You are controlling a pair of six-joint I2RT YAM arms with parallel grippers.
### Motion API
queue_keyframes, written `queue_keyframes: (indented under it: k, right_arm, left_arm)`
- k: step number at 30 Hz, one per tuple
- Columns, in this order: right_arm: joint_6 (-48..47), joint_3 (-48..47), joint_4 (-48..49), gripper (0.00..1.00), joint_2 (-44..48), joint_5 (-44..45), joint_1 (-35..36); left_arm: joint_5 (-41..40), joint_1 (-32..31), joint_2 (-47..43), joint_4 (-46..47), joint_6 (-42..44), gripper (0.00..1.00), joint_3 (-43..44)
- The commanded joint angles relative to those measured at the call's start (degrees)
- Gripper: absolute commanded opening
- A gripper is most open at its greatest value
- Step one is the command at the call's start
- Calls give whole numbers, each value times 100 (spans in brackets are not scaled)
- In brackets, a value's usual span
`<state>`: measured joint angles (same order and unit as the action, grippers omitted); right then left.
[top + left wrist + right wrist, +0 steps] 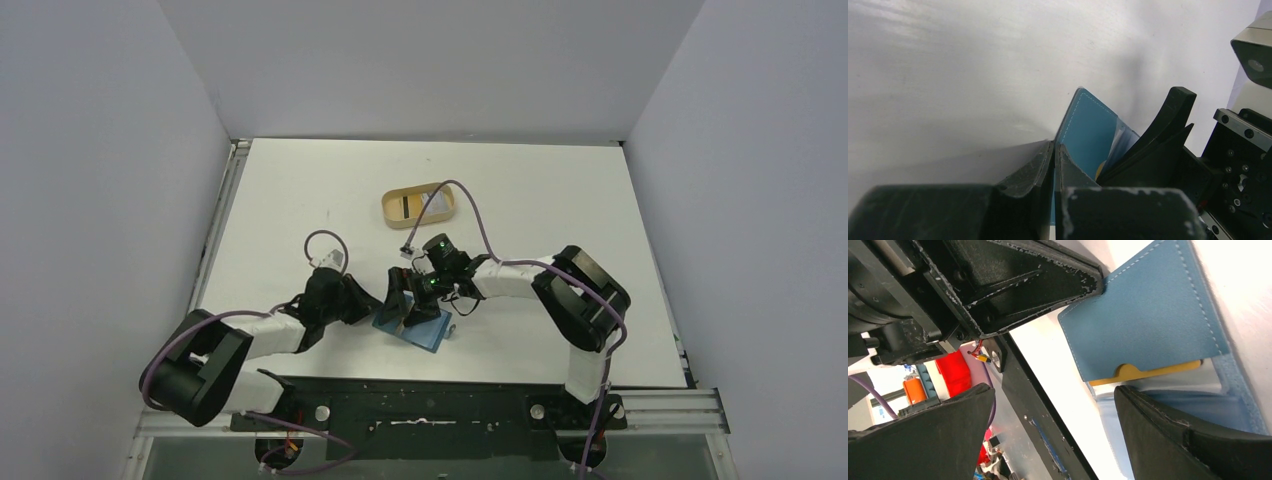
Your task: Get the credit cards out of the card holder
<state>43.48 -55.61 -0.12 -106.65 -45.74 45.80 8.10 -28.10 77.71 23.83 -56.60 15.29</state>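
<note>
The left arm [265, 335] reaches from the near left toward the middle, forearm low and almost level. Its left gripper [1053, 150] is pinched tight, both fingers pressed on the edge of the card holder [1089, 132]. The right arm [515, 280] rises at the near right, folds at the elbow and runs left, wrist tipped downward. The right gripper [1054, 392] is spread wide, gripping nothing, close beside the left one.

Top view high, looking down, wrist views close-in — all sharing the card holder [428, 335]
</note>
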Motion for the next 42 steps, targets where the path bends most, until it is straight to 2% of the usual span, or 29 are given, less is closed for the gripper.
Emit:
queue_keyframes:
  k: [1,7,13,22,34,42]
  right_arm:
    - [102,398,-1287,100,-268,709,-27]
    - [395,344,-1274,100,-709,941,-28]
    - [469,159,-1554,100,-911,1228,-36]
    - [793,-118,-1700,100,-954,1575,-43]
    - [1860,355,187,100,-553,1369,-218]
    - [2341,339,873,100,-532,1284,-272]
  left_arm:
    - [-586,31,-299,-691,71,0,28]
    - [-739,-3,-469,-1106,159,0,68]
    - [-1316,-446,-471,-1862,338,0,303]
    - [-1388,-710,-169,-1786,190,0,349]
    - [-1304,-779,-193,-1470,-18,0,85]
    - [-1345,-879,-388,-1469,-119,0,-30]
